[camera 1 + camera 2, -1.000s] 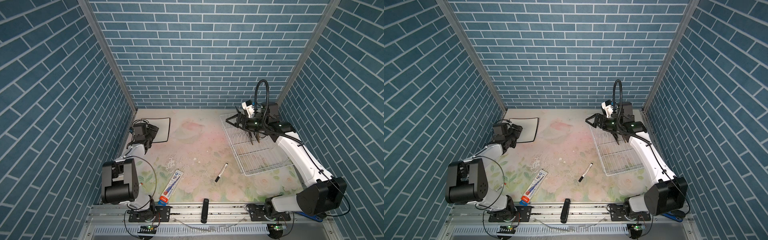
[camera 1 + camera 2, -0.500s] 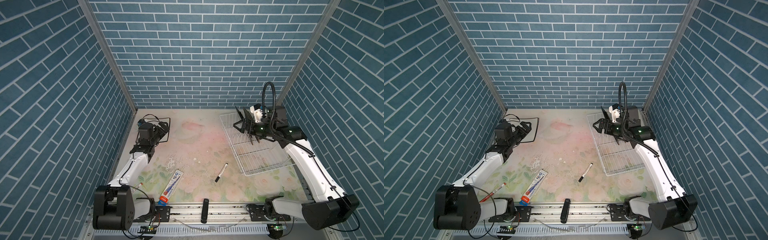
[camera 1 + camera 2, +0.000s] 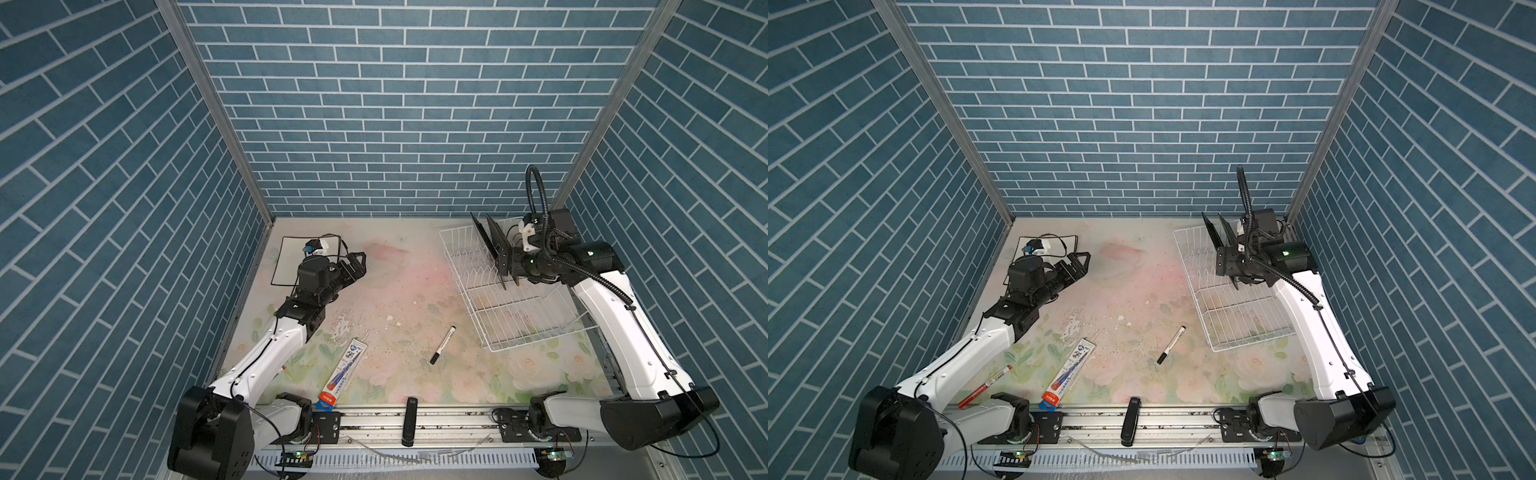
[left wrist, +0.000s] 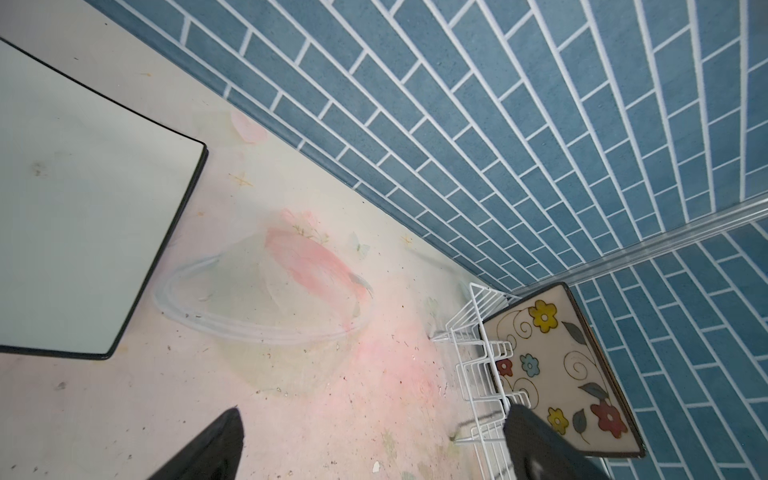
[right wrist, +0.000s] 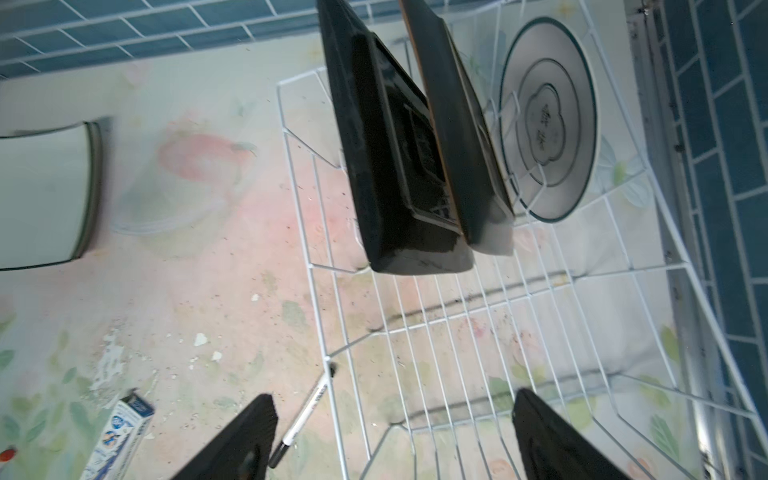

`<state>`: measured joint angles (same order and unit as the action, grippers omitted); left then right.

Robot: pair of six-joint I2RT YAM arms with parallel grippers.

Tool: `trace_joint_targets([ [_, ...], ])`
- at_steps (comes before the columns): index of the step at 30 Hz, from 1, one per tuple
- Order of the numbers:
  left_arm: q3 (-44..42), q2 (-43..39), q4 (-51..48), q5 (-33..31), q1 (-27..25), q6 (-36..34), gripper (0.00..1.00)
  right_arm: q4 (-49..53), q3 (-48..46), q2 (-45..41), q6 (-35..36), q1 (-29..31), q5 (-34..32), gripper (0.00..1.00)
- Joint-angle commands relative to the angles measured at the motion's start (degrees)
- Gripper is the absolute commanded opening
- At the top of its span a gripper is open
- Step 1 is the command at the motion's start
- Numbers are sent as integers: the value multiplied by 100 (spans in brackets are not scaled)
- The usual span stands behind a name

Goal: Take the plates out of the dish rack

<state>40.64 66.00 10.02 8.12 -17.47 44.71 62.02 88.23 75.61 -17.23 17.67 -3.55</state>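
blue brick-patterned walls close in a pale flowered tabletop [image 3: 395, 291]. above it the left pincer [image 3: 358, 266] hangs with its jaws spread wide and nothing between them. a second ago that arm sat folded back by the left wall; now it has stretched out, and the pincer points across the middle. the white black-rimmed plate [image 3: 289, 266] lies flat on the tabletop just behind and beside this pincer, not touching it. well ahead of it, by the right wall, stands the dish rack [image 3: 519, 320].

the right pincer [image 3: 510, 279] hovers over the rack, its fingers [image 5: 245, 440] wide apart and empty. a second ago this arm hung farther out over the rack and hid the plates from above; now it has pulled back toward the right wall. straight ahead of the pincer three plates stand on edge among the prongs. the flowered plate is nearest, a dark-backed plate is close behind it, and the round white plate [image 5: 548, 120] leans beyond. the pincer touches none of them. a marker [image 3: 442, 345] lies just outside the rack, nearer the arm bases than this pincer.
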Motion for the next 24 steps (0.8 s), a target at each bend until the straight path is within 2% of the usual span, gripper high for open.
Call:
trace_joint_targets([
  [1,-255,63,487,-80,-286,62,100,576,244,225,282,157,-800,88],
  [8,-338,369,803,-24,-595,192,100,706,527,645,295,591,-1370,85],
  [16,-512,464,1081,16,-687,321,100,716,922,1181,273,897,-1673,75],
  [24,-436,607,1153,341,-697,362,100,495,1090,1502,422,953,-2001,75],
])
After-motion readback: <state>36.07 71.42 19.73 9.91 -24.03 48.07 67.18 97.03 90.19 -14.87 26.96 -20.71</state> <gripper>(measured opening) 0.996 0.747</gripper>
